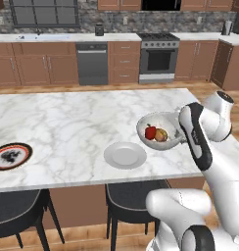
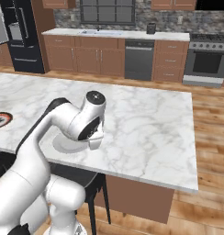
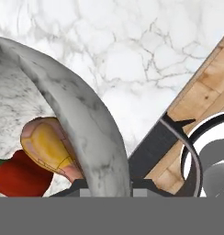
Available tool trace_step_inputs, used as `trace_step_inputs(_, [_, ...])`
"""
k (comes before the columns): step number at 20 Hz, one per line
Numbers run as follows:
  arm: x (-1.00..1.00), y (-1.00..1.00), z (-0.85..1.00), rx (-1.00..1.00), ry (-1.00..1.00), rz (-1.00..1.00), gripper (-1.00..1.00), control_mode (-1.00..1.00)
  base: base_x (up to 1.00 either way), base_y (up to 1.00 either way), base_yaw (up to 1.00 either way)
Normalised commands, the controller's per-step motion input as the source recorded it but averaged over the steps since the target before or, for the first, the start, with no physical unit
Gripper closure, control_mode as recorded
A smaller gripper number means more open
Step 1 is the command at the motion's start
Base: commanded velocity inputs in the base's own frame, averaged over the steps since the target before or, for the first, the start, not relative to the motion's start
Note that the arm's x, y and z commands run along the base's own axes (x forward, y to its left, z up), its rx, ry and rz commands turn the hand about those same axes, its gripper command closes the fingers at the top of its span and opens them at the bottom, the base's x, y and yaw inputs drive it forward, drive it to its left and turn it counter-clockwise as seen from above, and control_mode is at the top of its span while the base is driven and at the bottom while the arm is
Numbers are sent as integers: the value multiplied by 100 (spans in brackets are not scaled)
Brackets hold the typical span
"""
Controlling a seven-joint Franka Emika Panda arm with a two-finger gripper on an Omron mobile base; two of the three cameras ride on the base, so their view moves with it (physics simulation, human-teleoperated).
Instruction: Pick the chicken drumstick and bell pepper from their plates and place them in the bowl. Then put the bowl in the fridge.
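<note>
The arm (image 1: 202, 142) rises from the base and folds over the island's near edge, elbow high, forearm to the right of the bowl (image 1: 155, 122); from the right base view the wrist (image 2: 88, 124) sits bent low over the marble counter (image 2: 146, 124); the claw (image 3: 107, 186) is clamped tight on the bowl's rim, the wall of the bowl running straight up from between the finger tips in the hand view; the bowl looks lifted and tilted, clear of the counter, though how far above I cannot tell.

Inside the bowl: the pepper (image 1: 150, 132), red, on the left, and the drumstick (image 1: 161, 135), golden, right beside it and touching; the hand view has them the same way, drumstick (image 3: 49, 149) against the bowl wall, pepper (image 3: 19, 176) below it.

Just left of the bowl lies the grey plate (image 1: 125, 155), flat on the marble; well off to the left edge sits the black-and-red plate (image 1: 11, 156); the fridge (image 2: 22, 34) stands far back at the left of the right base view, black.
</note>
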Motion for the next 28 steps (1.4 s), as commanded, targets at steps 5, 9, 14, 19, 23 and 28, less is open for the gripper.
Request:
trace_step_inputs(5, [14,52,-8,-6,1,-42,100,-100,0,0,0])
trace_step_inputs(9, [13,52,-14,-1,0,-45,100,-100,0,0,0])
trace_step_inputs(14, [14,36,-19,2,0,-35,100,-100,0,0,0])
trace_step_inputs(19, [3,7,-9,17,0,-10,100,-100,0,0,0])
trace_step_inputs(23, [0,-5,0,27,0,2,100,-100,0,0,0])
trace_step_inputs(28, [0,2,0,23,-6,12,100,-100,0,0,0])
